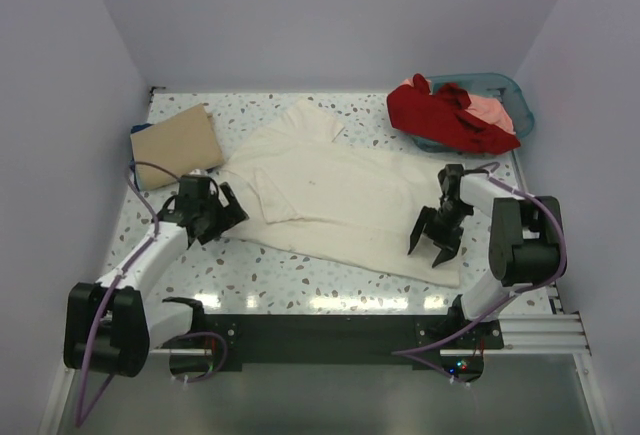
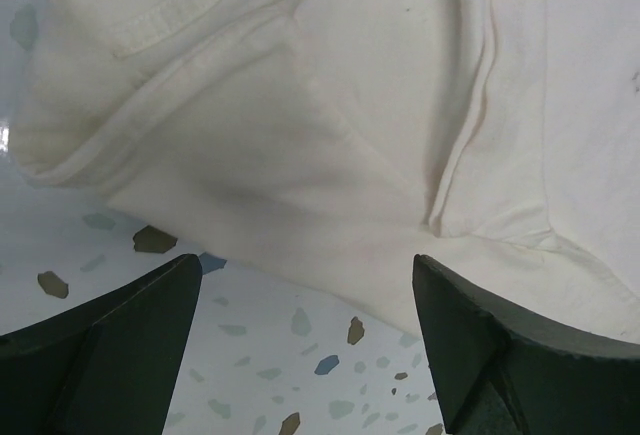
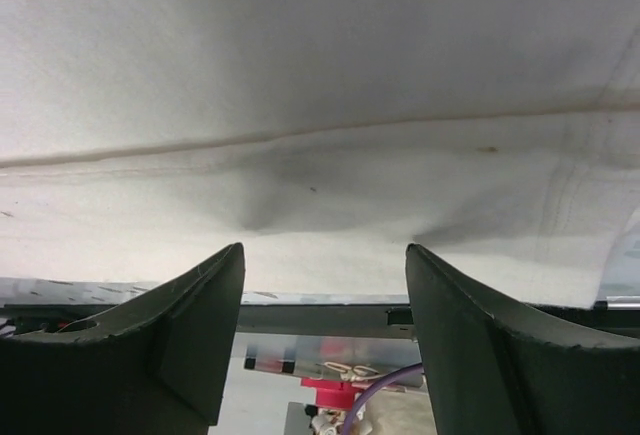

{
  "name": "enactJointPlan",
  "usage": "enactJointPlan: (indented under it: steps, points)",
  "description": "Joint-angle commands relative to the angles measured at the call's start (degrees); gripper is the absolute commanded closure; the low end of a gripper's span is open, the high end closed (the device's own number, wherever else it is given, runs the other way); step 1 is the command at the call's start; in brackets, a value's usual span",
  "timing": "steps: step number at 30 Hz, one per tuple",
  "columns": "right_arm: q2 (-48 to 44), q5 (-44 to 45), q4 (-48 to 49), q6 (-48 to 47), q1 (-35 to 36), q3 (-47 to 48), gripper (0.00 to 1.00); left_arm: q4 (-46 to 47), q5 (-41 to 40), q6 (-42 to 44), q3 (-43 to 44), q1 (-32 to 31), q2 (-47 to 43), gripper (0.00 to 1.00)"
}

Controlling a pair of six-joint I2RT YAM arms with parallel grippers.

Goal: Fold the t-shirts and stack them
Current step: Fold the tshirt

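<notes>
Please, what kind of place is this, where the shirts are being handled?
Probably a robot test cell in a lab, not a home: the speckled table is boxed in by plain pale walls, and the left arm and right arm are bolted at its near edge. A cream t-shirt lies spread.

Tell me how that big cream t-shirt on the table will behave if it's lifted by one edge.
The cream t-shirt will probably go floppy and drape, since it lies creased with one part folded over. It is likely light: thin cloth lying flat on the speckled table. Pushed, it would probably bunch rather than slide.
</notes>
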Motion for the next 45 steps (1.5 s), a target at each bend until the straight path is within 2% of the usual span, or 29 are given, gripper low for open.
enactJointPlan:
  steps: [1,5,10,19,30,41,45]
  points:
    - [-1.5,0.6,-2.6,-0.1,0.2,4.0,0.31,1.9,-1.2,3.4,5.8,-1.9,1.0,0.1]
    - [-0.4,0.3,-3.8,-0.1,0.2,9.8,0.31,6.1,0.7,3.5,9.7,-6.0,6.9,0.15]
    - [0.2,-0.5,-4.3,0.0,0.2,13.3,0.31,5.6,1.3,3.2,13.6,-10.4,13.8,0.26]
    - [-0.2,-2.1,-2.0,0.9,0.2,10.9,0.31,8.5,3.8,4.5,12.5,-11.3,17.5,0.44]
    - [-0.8,-2.7,-1.1,1.1,0.1,9.8,0.31,11.4,4.4,5.8,11.9,-11.9,20.6,0.55]
    - [-1.3,-2.9,-0.9,1.1,0.2,9.0,0.31,12.8,5.5,6.6,11.4,-12.0,23.1,0.62]
    - [-1.4,-2.9,-0.8,1.0,0.2,8.9,0.31,13.1,5.4,6.7,11.6,-12.1,23.1,0.71]
